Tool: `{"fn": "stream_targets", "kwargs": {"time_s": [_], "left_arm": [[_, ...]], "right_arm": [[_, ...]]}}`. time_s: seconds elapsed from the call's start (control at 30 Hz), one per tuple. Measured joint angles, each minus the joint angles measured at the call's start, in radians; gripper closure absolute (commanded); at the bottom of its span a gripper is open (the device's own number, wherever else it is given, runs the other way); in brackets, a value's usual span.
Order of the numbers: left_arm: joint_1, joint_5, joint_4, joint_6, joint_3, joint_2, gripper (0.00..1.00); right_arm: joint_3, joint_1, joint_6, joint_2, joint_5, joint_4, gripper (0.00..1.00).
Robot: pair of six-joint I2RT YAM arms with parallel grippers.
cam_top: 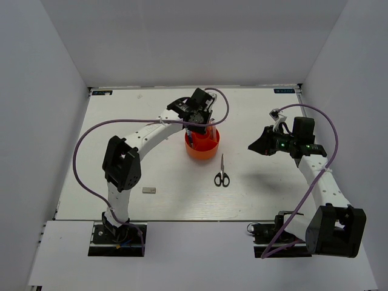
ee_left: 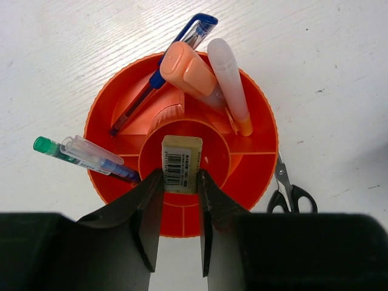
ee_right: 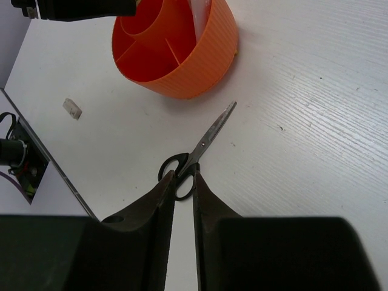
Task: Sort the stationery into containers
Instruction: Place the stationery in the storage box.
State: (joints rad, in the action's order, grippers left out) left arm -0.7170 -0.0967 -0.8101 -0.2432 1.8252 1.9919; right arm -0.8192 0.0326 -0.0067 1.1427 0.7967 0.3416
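Note:
The red-orange tub [ee_left: 257,173] holds a blue pen [ee_left: 151,85], a second pen [ee_left: 85,156] with a green end, an orange highlighter [ee_left: 189,68] and a white marker with an orange cap [ee_left: 230,85]. My left gripper [ee_left: 182,177] is over the tub's central cup, its jaws around a white eraser [ee_left: 182,159] with a barcode. The black-handled scissors [cam_top: 222,176] lie on the table right of the tub [cam_top: 206,151]. My right gripper [cam_top: 253,146] hovers above and right of them, empty, with its jaws a narrow gap apart. In its wrist view the scissors [ee_right: 203,142] lie just beyond the gripper [ee_right: 183,174].
A second small white eraser [cam_top: 149,190] lies on the table near the left arm; it also shows in the right wrist view [ee_right: 72,107]. White walls enclose the table on three sides. The left arm [cam_top: 151,133] stretches across the table to the tub.

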Motion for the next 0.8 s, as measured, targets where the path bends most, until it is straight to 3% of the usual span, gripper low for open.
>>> {"fn": "stream_targets", "kwargs": {"time_s": [0.2, 0.43, 0.53, 0.57, 0.6, 0.63, 0.67, 0.7, 0.73, 0.8], "left_arm": [[0.005, -0.011, -0.003, -0.001, -0.001, 0.000, 0.53], [0.009, -0.016, -0.006, -0.002, -0.001, 0.000, 0.54], [0.008, -0.017, -0.005, -0.010, -0.006, -0.004, 1.00], [0.008, -0.018, 0.000, -0.020, -0.017, -0.010, 1.00], [0.006, -0.021, 0.013, -0.020, -0.048, -0.028, 1.00], [0.006, -0.026, 0.024, -0.026, -0.097, -0.058, 1.00], [0.002, -0.042, 0.029, -0.036, -0.152, -0.096, 0.78], [-0.002, -0.060, 0.024, -0.043, -0.197, -0.130, 0.78], [-0.008, -0.096, 0.027, -0.077, -0.264, -0.184, 0.72], [-0.016, -0.174, -0.011, -0.175, -0.386, -0.304, 0.52]], "right_arm": [[0.000, 0.000, 0.005, 0.005, 0.000, 0.000, 0.77], [0.000, 0.000, 0.019, 0.005, 0.006, 0.000, 0.77], [0.000, 0.001, 0.023, 0.005, 0.007, 0.000, 0.75], [0.000, 0.001, 0.024, 0.005, 0.007, 0.000, 0.70], [0.000, 0.001, 0.027, 0.005, 0.008, 0.000, 0.56], [0.000, 0.001, 0.027, 0.005, 0.008, 0.001, 0.49], [0.000, 0.002, 0.021, 0.005, 0.009, 0.000, 0.38], [0.000, 0.002, 0.025, 0.005, 0.008, 0.000, 0.38], [0.000, 0.003, 0.019, 0.005, 0.008, 0.001, 0.29], [0.000, 0.006, 0.023, 0.005, 0.006, 0.000, 0.17]]}}
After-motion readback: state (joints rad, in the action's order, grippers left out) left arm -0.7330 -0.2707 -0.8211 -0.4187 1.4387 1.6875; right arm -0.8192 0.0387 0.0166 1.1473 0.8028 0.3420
